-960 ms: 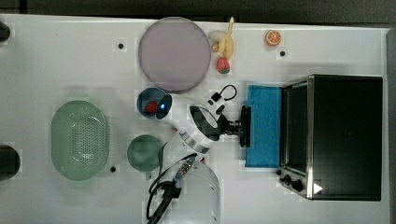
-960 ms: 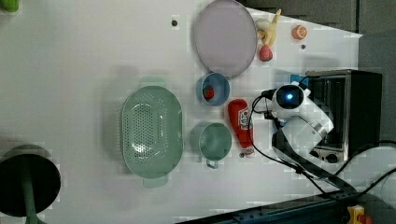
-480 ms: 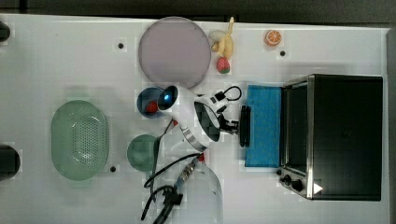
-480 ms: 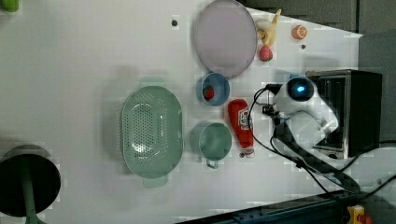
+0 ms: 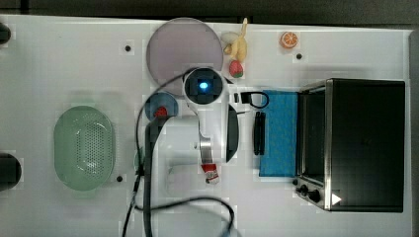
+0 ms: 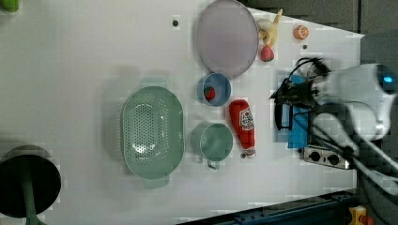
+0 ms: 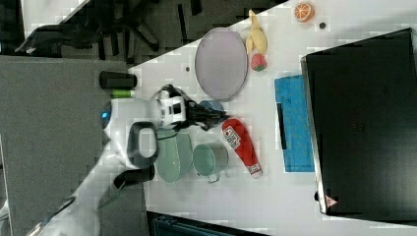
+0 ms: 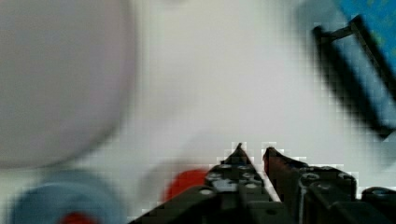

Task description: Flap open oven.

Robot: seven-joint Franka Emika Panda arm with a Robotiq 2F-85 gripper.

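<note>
You have a white table carrying everything. In the top view the oven sits at the right, its blue glass door folded flat onto the table toward the top view's left. Along the top view's upper edge lie a grey plate, a banana, a strawberry and an orange slice. At the top view's left rests a green colander. The left view gives you a blue bowl, a green cup and a ketchup bottle lying flat, all between colander and oven.
</note>
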